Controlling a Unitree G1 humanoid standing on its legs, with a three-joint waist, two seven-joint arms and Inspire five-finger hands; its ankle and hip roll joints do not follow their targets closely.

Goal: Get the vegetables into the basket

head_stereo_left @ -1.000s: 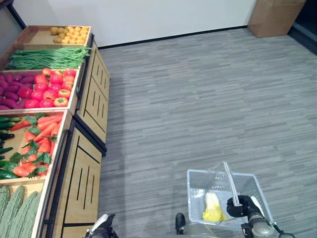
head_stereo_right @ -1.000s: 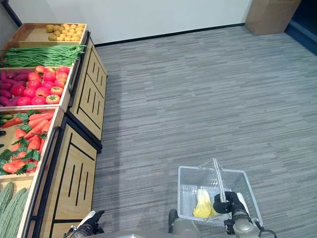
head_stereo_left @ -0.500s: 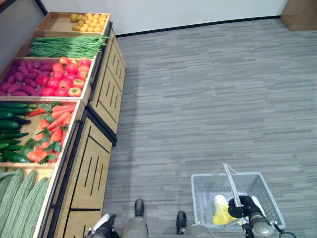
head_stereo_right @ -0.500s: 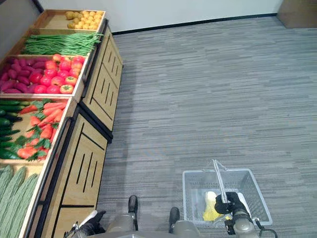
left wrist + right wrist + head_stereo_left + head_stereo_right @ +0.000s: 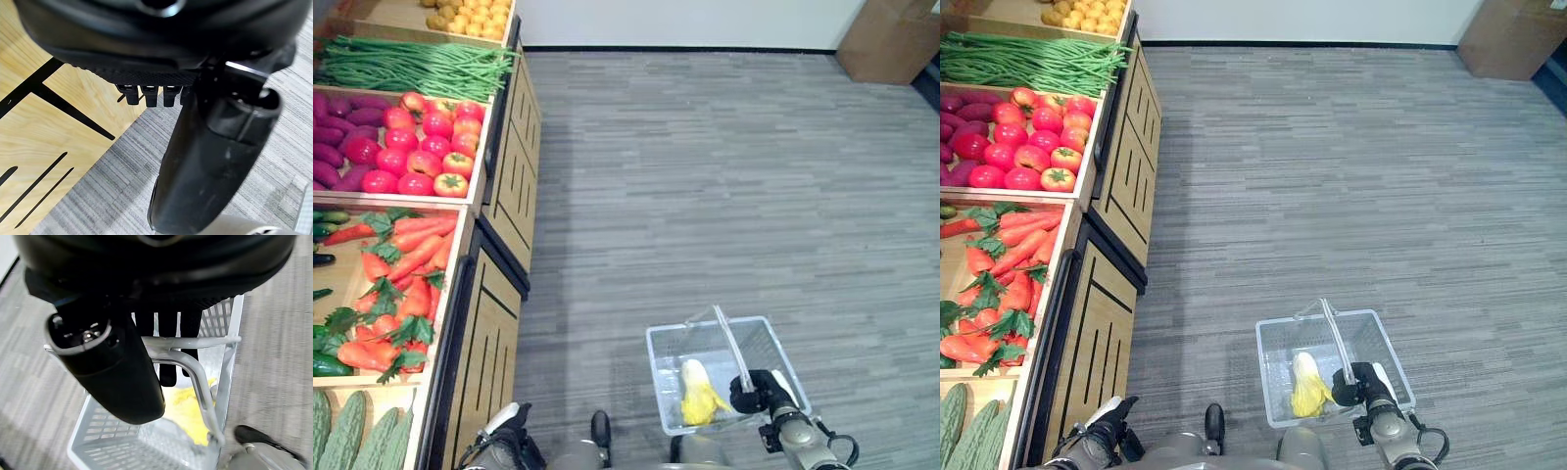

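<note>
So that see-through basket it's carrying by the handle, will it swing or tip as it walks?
Probably it swings a little: the basket hangs from a thin handle with the right hand curled round it. It looks light, with see-through slotted walls. The one yellow vegetable lies to one side, so it may tilt slightly that way.

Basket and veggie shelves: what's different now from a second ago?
Mostly the camera shifted: the whole picture slid, so the produce stand sits differently in view, though it did not itself move. The right hand still grips the handle of the clear basket, and the yellow vegetable still lies inside. The left hand still hangs low by the stand, holding nothing.
</note>
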